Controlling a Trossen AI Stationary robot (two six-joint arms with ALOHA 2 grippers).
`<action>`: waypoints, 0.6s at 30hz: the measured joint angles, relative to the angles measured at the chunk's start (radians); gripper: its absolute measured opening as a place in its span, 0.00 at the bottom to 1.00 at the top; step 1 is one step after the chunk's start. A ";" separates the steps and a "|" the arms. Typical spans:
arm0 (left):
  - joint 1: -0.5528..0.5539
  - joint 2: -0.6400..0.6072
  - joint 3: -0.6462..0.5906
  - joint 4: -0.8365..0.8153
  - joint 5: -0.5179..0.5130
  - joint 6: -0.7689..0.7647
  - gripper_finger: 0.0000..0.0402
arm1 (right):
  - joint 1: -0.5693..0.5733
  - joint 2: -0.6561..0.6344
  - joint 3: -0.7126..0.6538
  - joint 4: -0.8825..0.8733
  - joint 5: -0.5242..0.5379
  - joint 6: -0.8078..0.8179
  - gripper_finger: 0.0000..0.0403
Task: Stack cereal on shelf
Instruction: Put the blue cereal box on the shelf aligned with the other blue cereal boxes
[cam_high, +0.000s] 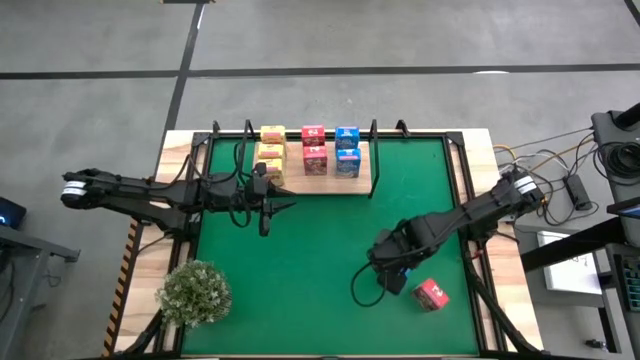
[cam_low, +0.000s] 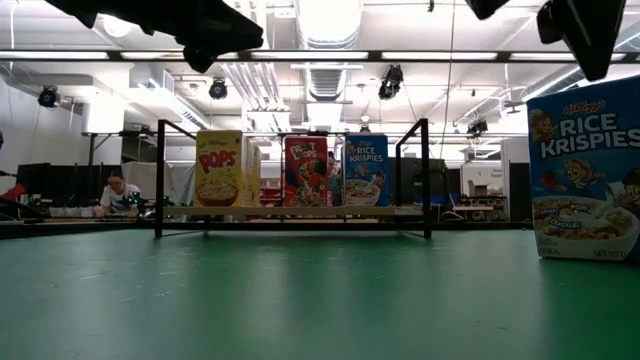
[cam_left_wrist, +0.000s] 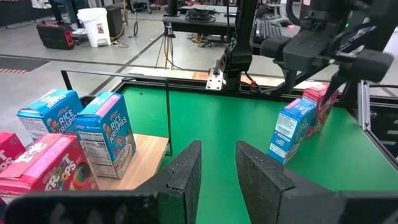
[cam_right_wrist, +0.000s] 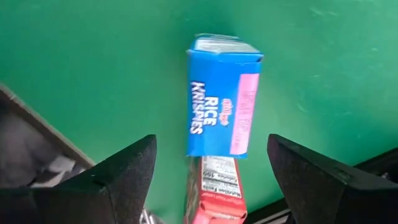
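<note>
Right gripper (cam_right_wrist: 211, 177): I saw its two dark fingers spread wide over the green mat (cam_high: 320, 250), with nothing between them; it hung above a small blue Rice Krispies carton (cam_right_wrist: 221, 96) standing upright on the mat.
Blue carton under the right gripper: in the high view I could see only a sliver of it (cam_high: 405, 270) beneath the arm; in the low view it stood large at the right edge (cam_low: 587, 175).
Pink-red carton (cam_high: 431, 294): it lay on the mat just beside the blue one, on the near right part of the mat; from the right wrist it seemed to touch the blue carton.
Left gripper (cam_left_wrist: 217, 165): its fingers stood slightly apart and held nothing; it hovered over the mat just in front of the shelf's left end.
Shelf, a flat light wooden board with a thin black wire frame (cam_high: 300, 178): it sat at the far edge of the mat.
Cartons on the shelf: I counted yellow ones (cam_high: 272, 135) at the left, pink-red ones (cam_high: 313, 136) in the middle, blue ones (cam_high: 347, 138) at the right.
Bushy pale green plant (cam_high: 194, 292): it stood at the near left corner of the table.
Room behind: a person (cam_low: 118, 194) sat at a desk.
</note>
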 joint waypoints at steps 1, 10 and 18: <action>0.000 0.002 0.000 0.000 0.000 -0.005 0.21 | 0.002 0.000 -0.010 0.000 0.009 0.008 0.74; 0.000 0.010 0.000 0.000 0.000 -0.036 0.21 | 0.004 0.002 -0.113 0.116 0.013 -0.066 0.74; 0.000 0.010 0.000 0.005 0.000 -0.046 0.21 | 0.002 0.004 -0.159 0.178 0.015 -0.100 0.69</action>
